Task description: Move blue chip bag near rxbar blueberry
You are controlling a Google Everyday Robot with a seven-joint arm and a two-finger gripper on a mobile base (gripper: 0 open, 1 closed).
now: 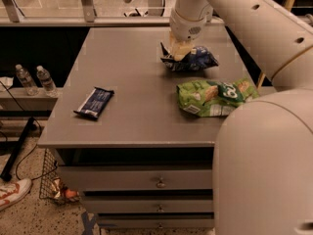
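The blue chip bag point(195, 59), dark navy and crinkled, lies on the back right part of the grey table point(132, 67). My gripper point(179, 48) comes down from above onto the bag's left end. Its pale fingers point(182, 48) are shut on the bag's edge, which is pulled up a little. The rxbar blueberry point(94, 103), a slim flat dark blue bar with white stripes, lies near the table's front left, far from the bag.
A bright green snack bag point(215, 96) lies just in front of the blue bag on the right. My own large white arm point(264, 165) fills the lower right. Two water bottles point(36, 80) stand on a low shelf left of the table. Drawers sit under the tabletop.
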